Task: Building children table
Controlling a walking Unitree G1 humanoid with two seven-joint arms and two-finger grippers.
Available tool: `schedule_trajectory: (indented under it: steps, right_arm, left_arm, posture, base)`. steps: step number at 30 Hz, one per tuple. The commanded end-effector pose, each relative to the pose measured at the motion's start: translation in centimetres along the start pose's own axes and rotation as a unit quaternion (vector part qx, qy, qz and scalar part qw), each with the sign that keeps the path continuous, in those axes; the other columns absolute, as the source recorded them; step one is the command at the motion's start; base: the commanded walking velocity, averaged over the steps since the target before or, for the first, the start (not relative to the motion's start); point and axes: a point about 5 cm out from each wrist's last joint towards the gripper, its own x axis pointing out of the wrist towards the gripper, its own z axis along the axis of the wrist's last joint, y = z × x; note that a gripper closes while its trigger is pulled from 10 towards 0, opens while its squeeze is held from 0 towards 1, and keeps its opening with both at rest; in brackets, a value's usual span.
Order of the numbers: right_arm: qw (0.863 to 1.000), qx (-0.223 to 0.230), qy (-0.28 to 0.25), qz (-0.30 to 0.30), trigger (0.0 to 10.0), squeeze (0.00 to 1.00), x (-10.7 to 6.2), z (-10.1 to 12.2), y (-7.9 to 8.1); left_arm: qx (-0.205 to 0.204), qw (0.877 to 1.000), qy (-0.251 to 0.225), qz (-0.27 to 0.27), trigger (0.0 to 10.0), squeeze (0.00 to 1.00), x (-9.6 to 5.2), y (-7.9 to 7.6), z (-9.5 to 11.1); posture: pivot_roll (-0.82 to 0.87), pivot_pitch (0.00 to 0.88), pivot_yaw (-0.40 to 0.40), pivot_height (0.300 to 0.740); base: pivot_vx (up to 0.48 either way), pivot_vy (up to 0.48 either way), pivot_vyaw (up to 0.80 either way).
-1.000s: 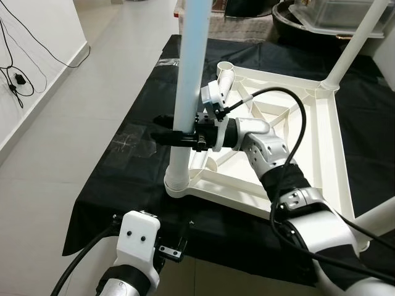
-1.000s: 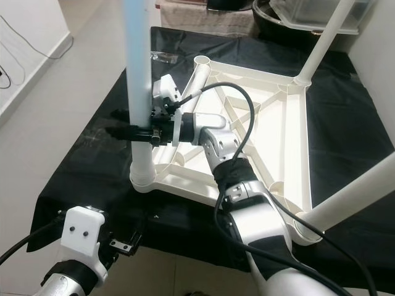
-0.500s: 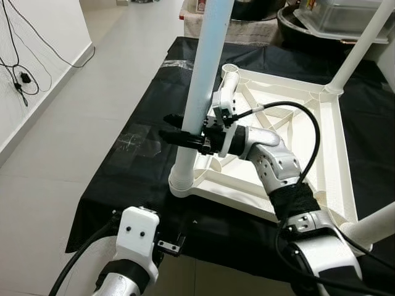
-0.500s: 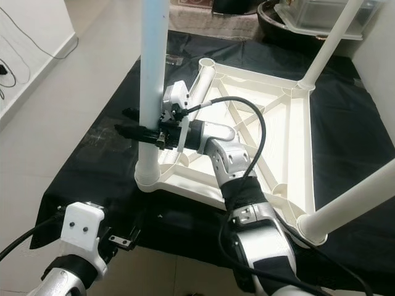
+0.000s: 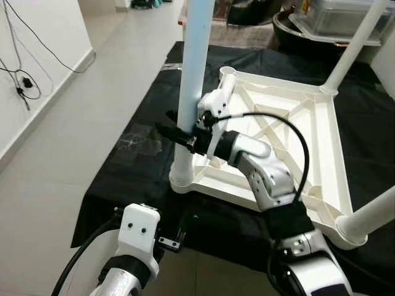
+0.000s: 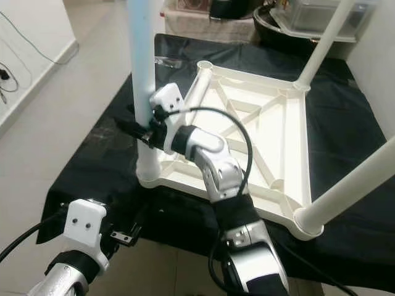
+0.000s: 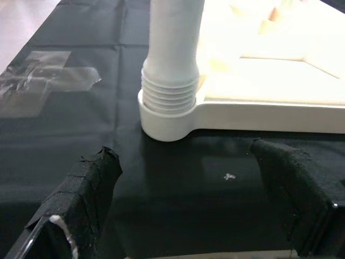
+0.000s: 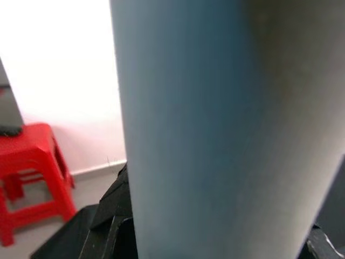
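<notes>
We kept the right gripper fingers pinching the upright leg to steady it in the upturned table frame's near-left corner socket, while the left gripper waited low with fingers spread.

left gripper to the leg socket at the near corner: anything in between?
Nothing but bare black cloth. In the left wrist view, the left gripper sits open, low in front of the corner socket, where the threaded leg enters the tabletop frame.

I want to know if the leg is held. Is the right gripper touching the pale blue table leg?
Touching. In the left eye view the right gripper has its black fingers clamped around the pale blue table leg.
</notes>
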Motion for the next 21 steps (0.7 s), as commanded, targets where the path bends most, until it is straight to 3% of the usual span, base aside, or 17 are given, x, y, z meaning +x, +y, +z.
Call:
schedule_trajectory:
  steps: [1,9,11,13,14,19,21]
  right_arm:
    - [0.991,0.051,0.118,-0.029,10.0,0.0,-0.9,-5.3,0.6]
    - [0.978,0.062,0.114,-0.163,10.0,0.0,-1.1,-5.1,0.1]
    - [0.959,0.08,0.118,-0.246,10.0,0.0,-1.3,-5.4,-0.7]
    - [0.959,0.08,0.118,-0.246,10.0,0.0,-1.3,-5.4,-0.7]
    - [0.94,0.088,0.118,-0.309,10.0,0.0,-1.6,-5.8,-1.2]
    - [0.925,0.085,0.119,-0.35,10.0,0.0,-2.1,-5.9,-1.3]
    - [0.911,0.076,0.12,-0.387,10.0,0.0,-2.6,-6.0,-1.1]
  left_arm:
    - [0.003,1.0,0.005,0.003,10.0,0.0,0.0,0.2,-0.3]
    - [0.004,1.0,0.001,0.004,10.0,0.0,0.2,0.3,-0.3]
    - [0.005,1.0,-0.001,0.005,10.0,0.0,0.3,0.4,-0.2]
    - [0.005,1.0,-0.001,0.005,10.0,0.0,0.3,0.4,-0.2]
    - [0.007,1.0,-0.002,0.006,10.0,0.0,0.3,0.6,-0.2]
    - [0.008,1.0,-0.001,0.006,10.0,0.0,0.3,0.7,-0.2]
    - [0.01,1.0,-0.001,0.007,10.0,0.0,0.4,0.9,-0.2]
  posture:
    - [0.11,0.205,-0.081,0.74]
    - [0.11,0.205,-0.08,0.74]
    - [0.11,0.205,-0.08,0.74]
    - [0.11,0.205,-0.08,0.74]
    - [0.12,0.204,-0.079,0.74]
    - [0.12,0.206,-0.079,0.74]
    - [0.12,0.205,-0.078,0.74]
  base:
    - [0.0,0.0,0.0]
    - [0.0,0.0,0.0]
    - [0.0,0.0,0.0]
    - [0.0,0.0,0.0]
    - [0.0,0.0,0.0]
    - [0.0,0.0,0.0]
    - [0.0,0.0,0.0]
